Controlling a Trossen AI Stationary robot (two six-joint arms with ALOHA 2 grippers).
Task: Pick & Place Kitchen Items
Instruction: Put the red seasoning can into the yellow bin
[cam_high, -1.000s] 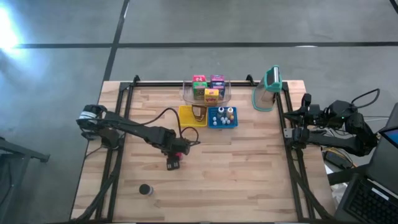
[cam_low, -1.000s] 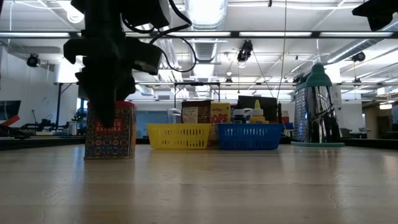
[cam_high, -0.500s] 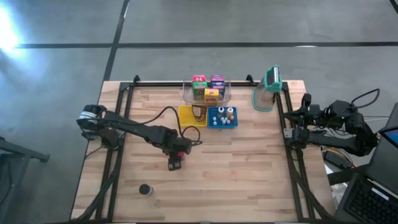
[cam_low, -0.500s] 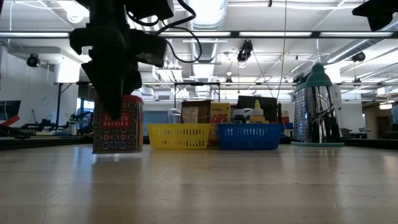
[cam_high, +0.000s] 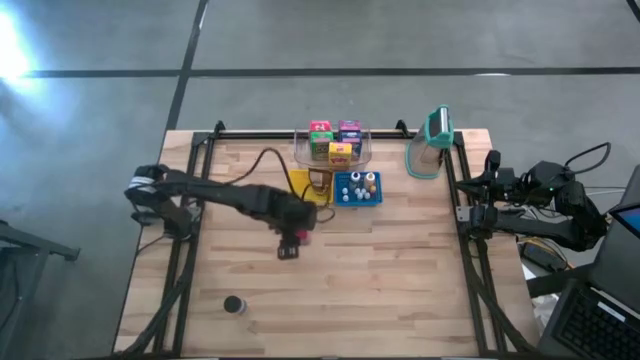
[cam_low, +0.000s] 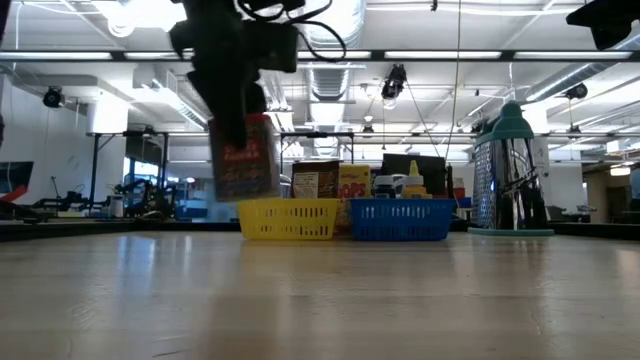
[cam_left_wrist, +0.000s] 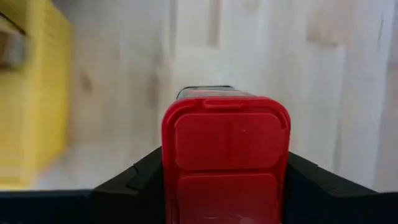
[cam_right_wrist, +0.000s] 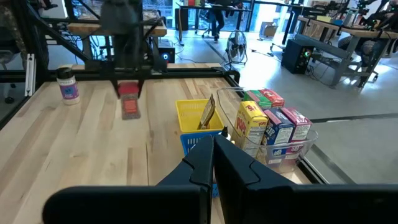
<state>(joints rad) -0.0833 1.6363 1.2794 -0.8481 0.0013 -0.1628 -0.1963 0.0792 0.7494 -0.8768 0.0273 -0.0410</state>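
My left gripper (cam_high: 293, 236) hangs over the table's middle, shut on a small tin with a red lid (cam_left_wrist: 225, 155). The low view shows the tin (cam_low: 245, 158) clear of the table, in front of the yellow basket (cam_low: 288, 218). The right wrist view shows the same tin (cam_right_wrist: 130, 102) in the air. My right gripper (cam_right_wrist: 211, 154) is shut on nothing and waits over the table's right edge. Coloured cartons (cam_high: 334, 140) stand in a clear bin at the far edge. Small bottles (cam_high: 358, 184) sit in the blue basket (cam_high: 357, 198). My left gripper pinches the tin between its two fingers, one finger (cam_left_wrist: 134, 177) on each of two opposite sides just under the red lid (cam_left_wrist: 225, 134). The fingers come from above, pointing steeply down. The tin hangs below them, slightly tilted, clear of the table.
A small black-capped jar (cam_high: 234, 305) stands alone near the front left. A metal grater with a teal top (cam_high: 432, 145) stands at the far right. The yellow basket (cam_high: 310, 187) holds a flat brown packet. Bare wood lies across the middle and right.
My left gripper has risen and gone toward the far edge and a little right, toward the yellow basket, rolling slightly. The tin, which stood on the table, is now lifted clear and tilted.
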